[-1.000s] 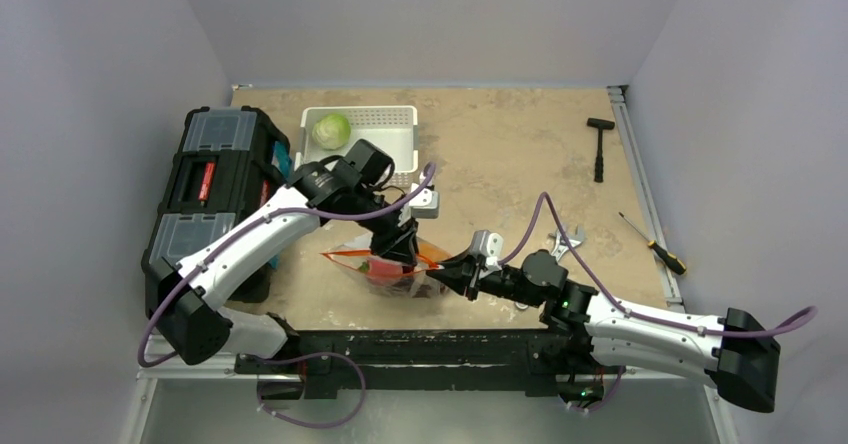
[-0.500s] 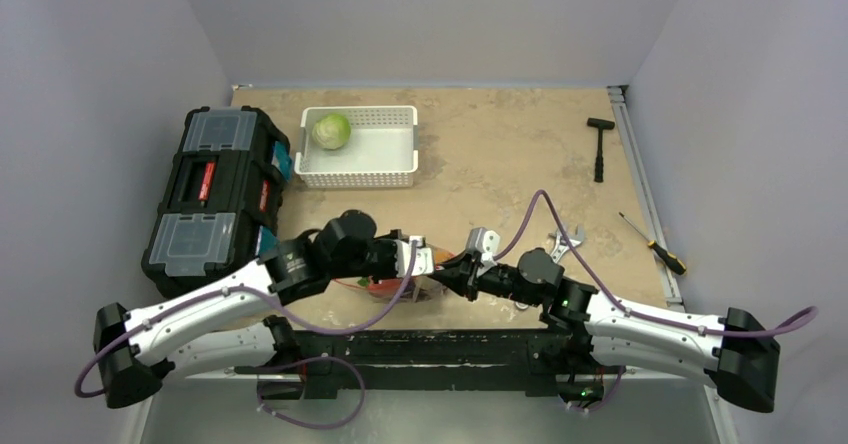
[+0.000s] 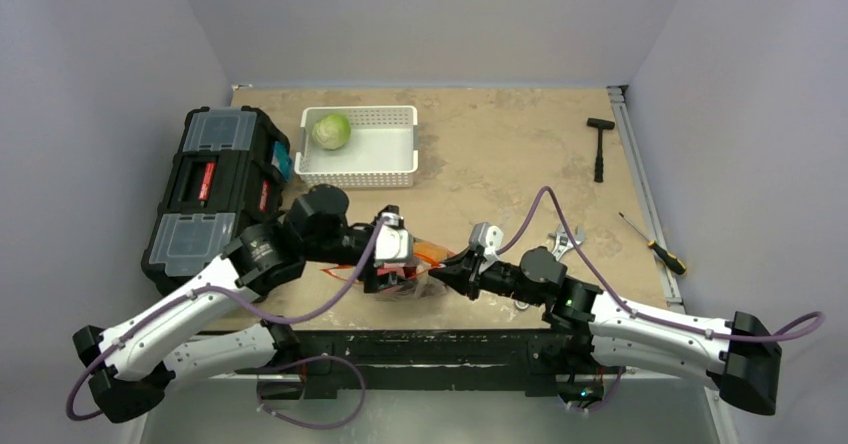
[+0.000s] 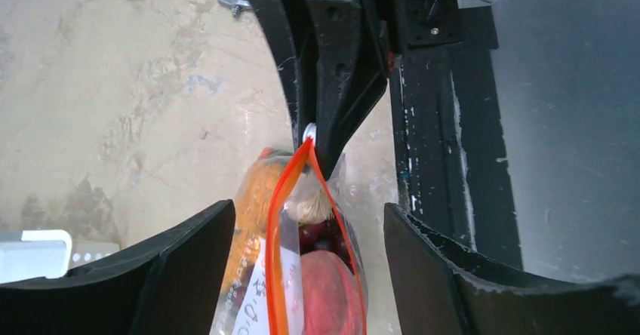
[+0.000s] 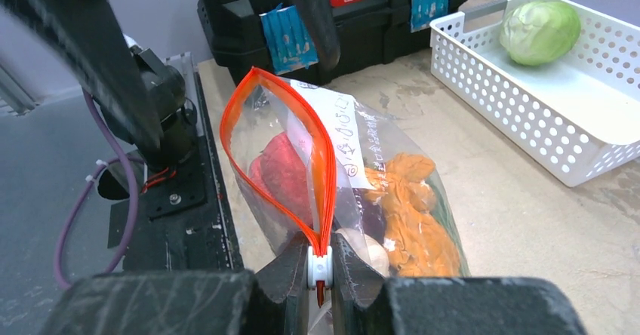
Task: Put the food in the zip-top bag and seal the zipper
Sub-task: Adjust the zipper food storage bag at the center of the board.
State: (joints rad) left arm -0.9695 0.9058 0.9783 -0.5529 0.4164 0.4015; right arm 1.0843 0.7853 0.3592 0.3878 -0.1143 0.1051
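The clear zip-top bag (image 3: 410, 276) lies near the table's front edge, holding an orange carrot (image 5: 411, 214), a pink peach (image 5: 283, 173), dark grapes and a white piece. Its orange-red zipper (image 5: 326, 161) gapes in a loop at the mouth. My right gripper (image 5: 320, 263) is shut on the zipper's white slider at the bag's right end. My left gripper (image 4: 308, 222) is open, one finger on each side of the bag's (image 4: 332, 275) other end, and does not touch it. A green cabbage (image 3: 331, 130) sits apart in the white basket (image 3: 400, 154).
A black toolbox (image 3: 210, 189) stands at the left. A hammer (image 3: 599, 149), a screwdriver (image 3: 652, 244) and a wrench (image 3: 562, 242) lie at the right. The black base rail (image 3: 420, 349) runs just in front of the bag.
My left arm rose a little at the bag's left end, where its gripper shut and then opened around it. The right gripper kept its hold on the slider.
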